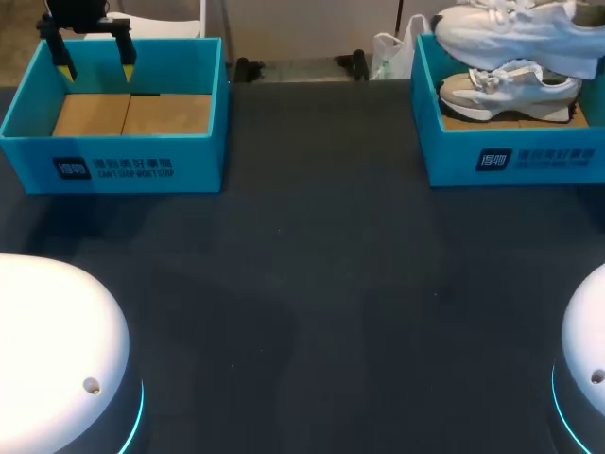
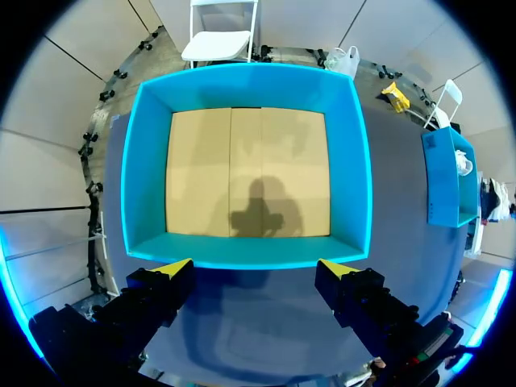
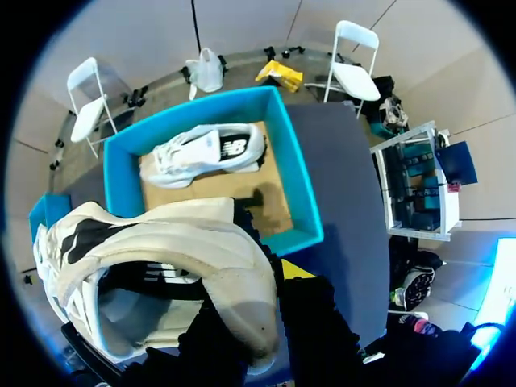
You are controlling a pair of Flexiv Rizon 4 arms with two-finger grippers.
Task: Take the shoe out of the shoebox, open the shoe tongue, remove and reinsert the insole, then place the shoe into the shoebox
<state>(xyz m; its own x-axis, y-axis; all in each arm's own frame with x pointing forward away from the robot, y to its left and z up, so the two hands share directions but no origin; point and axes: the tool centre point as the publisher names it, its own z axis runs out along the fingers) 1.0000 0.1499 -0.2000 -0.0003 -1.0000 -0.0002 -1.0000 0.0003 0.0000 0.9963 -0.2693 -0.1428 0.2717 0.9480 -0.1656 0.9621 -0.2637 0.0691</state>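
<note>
A white sneaker [image 1: 510,33] hangs in the air over the right blue shoebox [image 1: 515,156]. In the right wrist view my right gripper [image 3: 260,300] is shut on the heel collar of this sneaker [image 3: 161,258], and one yellow fingertip [image 3: 294,270] shows beside the heel. A second white and grey sneaker [image 1: 506,93] lies inside that shoebox [image 3: 294,173], under and ahead of the held one. My left gripper [image 1: 95,66] stands open above the left blue shoebox [image 1: 118,151], which holds nothing but its cardboard floor [image 2: 246,173]. Its yellow fingertips [image 2: 173,268] are wide apart over the near wall.
The dark table top [image 1: 312,284] stretches between the two boxes. Two white robot bases [image 1: 47,350] sit at the near corners. The right shoebox [image 2: 447,177] shows off to the side in the left wrist view.
</note>
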